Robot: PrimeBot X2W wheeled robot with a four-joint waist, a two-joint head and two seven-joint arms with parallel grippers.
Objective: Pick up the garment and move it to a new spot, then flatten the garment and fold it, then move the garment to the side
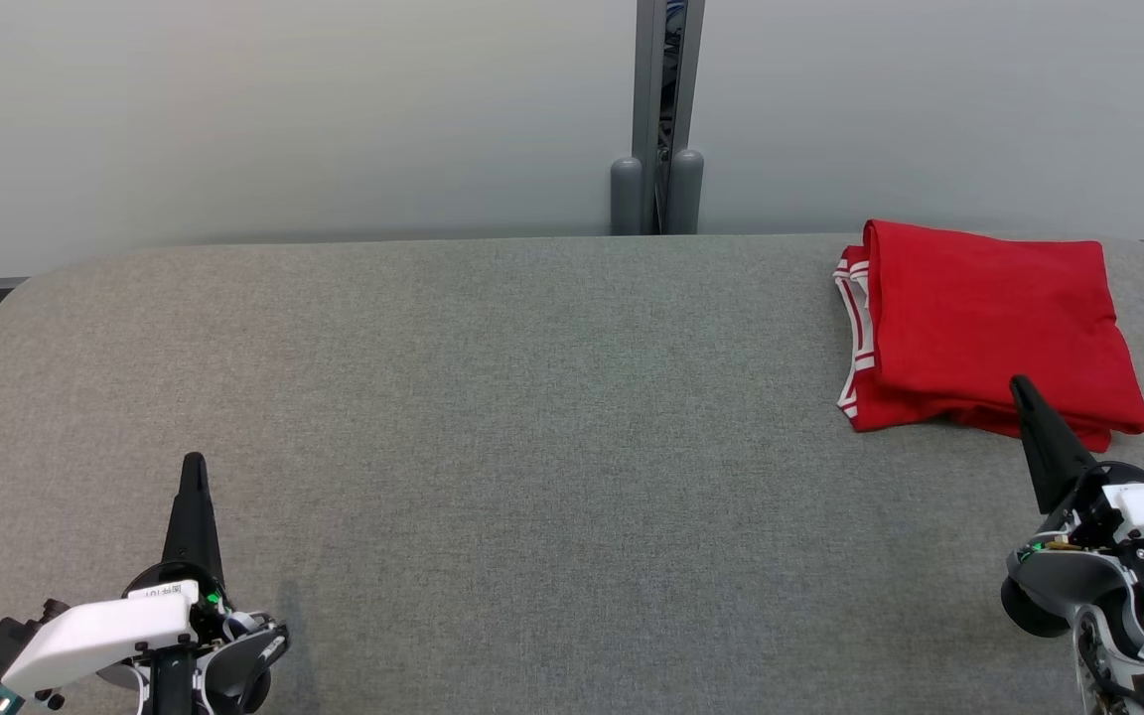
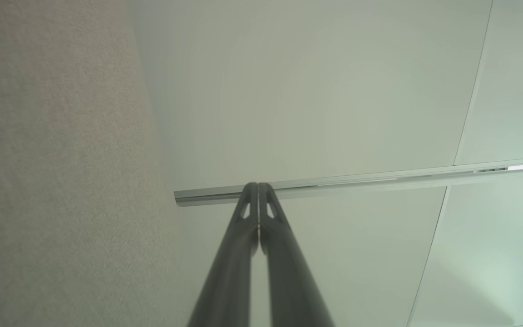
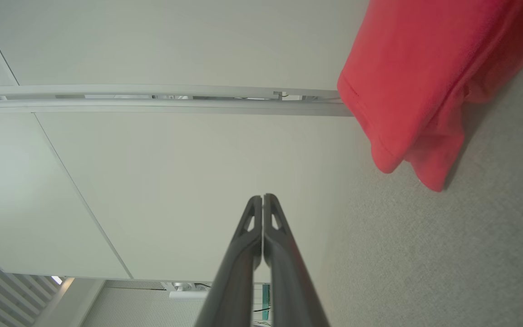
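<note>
A folded red garment (image 1: 994, 323) is lying at the grey worktop's (image 1: 493, 417) far right, task seemingly finished, both end effectors, left (image 1: 194, 467) and right (image 1: 1021, 387), resting closed and empty.

red garment (image 1: 994, 318) white-striped trim, grey table (image 1: 493, 427)

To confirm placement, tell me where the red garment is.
In the head view the folded red garment lies far right on the grey table, near its back edge, right of the post.
</note>
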